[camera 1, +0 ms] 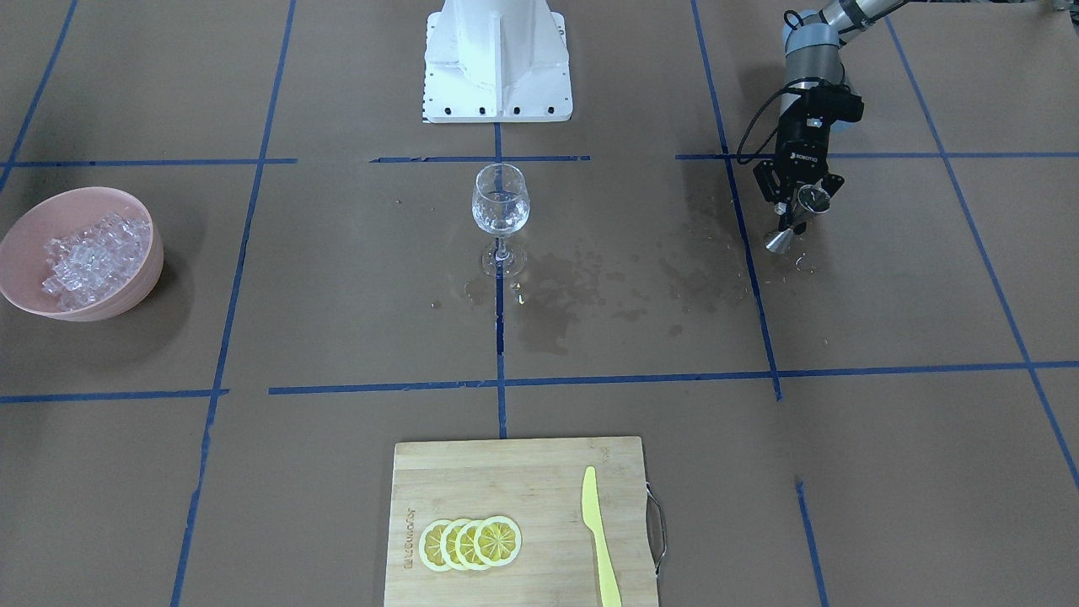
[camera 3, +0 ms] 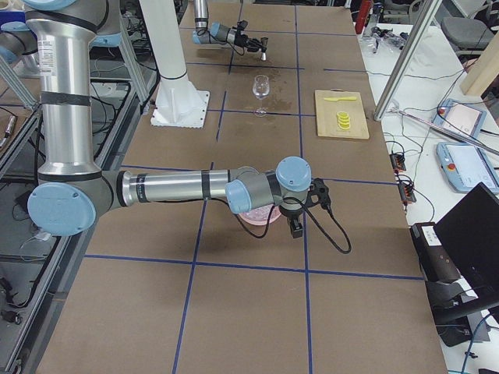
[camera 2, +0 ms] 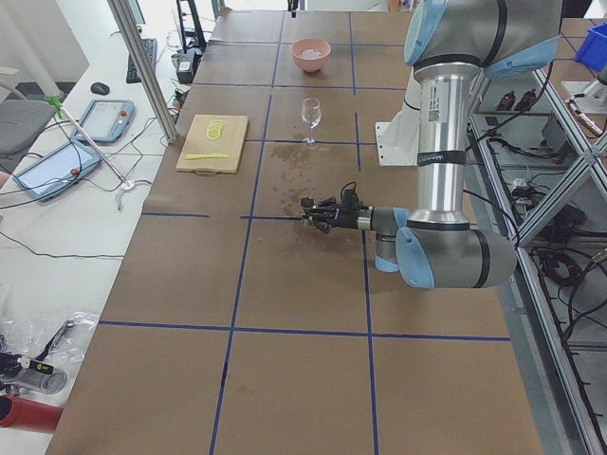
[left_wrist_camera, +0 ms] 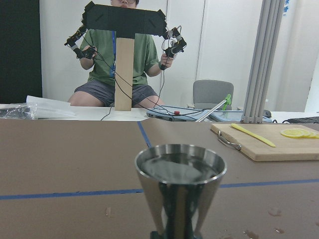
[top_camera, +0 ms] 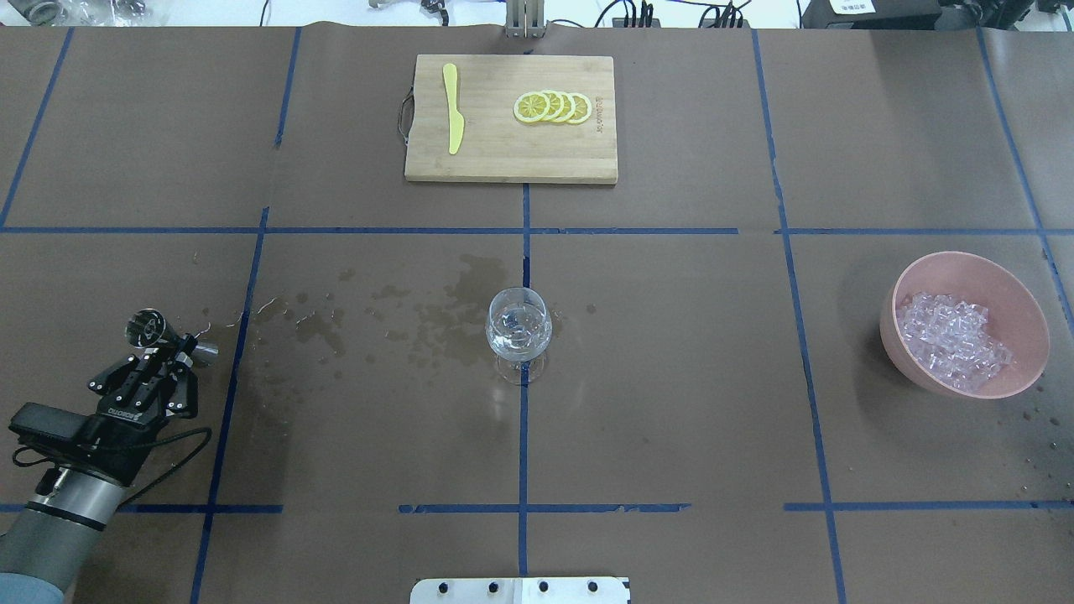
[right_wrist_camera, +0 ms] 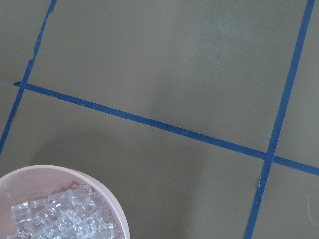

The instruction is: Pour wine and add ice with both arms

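Wine point(camera 1: 500, 221): one small clear pool, low in the single wine glass point(camera 1: 501, 249), upright at mid-table on a blue tape line point(camera 1: 499, 337). Ice point(camera 1: 88, 261): one heap of clear cubes in the one pink bowl point(camera 1: 84, 206), toward the robot's right end of the table, well apart from the glass.

Two arms. Left arm point(camera 2: 441, 142) low over the table on the robot's left side. Left gripper point(camera 1: 799, 211) closed narrowly on the waist of one steel jigger point(camera 1: 779, 240), well apart from the glass. From the left wrist view, upper cup of the jigger mouth-up; contents impossible to tell.

Right arm point(camera 3: 171, 187) stretched out beside the bowl, covering most of it in the right-side view. Right gripper point(camera 3: 295, 227) beside the bowl, fingers spread wide, holding nothing.

Between jigger and glass: dark wet patches point(camera 1: 582, 282) on the brown paper. On the operators' side: one bamboo cutting board point(camera 1: 506, 480), carrying four overlapping lemon slices point(camera 1: 472, 542) and one yellow knife point(camera 1: 597, 531), apart from the slices.
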`<action>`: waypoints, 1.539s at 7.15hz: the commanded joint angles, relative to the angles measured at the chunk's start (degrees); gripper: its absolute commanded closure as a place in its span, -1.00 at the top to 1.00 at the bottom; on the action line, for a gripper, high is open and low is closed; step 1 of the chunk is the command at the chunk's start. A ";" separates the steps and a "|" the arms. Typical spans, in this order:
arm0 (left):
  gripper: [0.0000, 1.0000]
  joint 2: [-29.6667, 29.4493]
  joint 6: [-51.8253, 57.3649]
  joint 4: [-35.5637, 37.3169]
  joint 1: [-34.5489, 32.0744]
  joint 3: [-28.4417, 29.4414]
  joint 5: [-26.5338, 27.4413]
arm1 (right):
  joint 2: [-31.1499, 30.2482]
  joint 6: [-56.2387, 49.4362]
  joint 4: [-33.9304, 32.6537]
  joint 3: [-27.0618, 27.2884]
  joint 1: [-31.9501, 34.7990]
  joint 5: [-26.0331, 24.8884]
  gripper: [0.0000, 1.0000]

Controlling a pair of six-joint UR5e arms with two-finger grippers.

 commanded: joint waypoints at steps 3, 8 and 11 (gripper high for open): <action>-1.00 -7.70 11.24 1.03 -0.11 -5.84 0.34 | 0.00 0.03 -0.07 -0.47 0.00 0.00 1.00; -1.00 -16.48 16.45 7.09 -0.72 -6.83 0.25 | 0.26 -0.06 -0.07 -1.71 0.00 0.00 1.00; -1.00 -19.21 20.74 11.13 -0.64 -7.97 0.07 | 0.26 -0.06 0.02 -2.23 0.00 0.00 1.00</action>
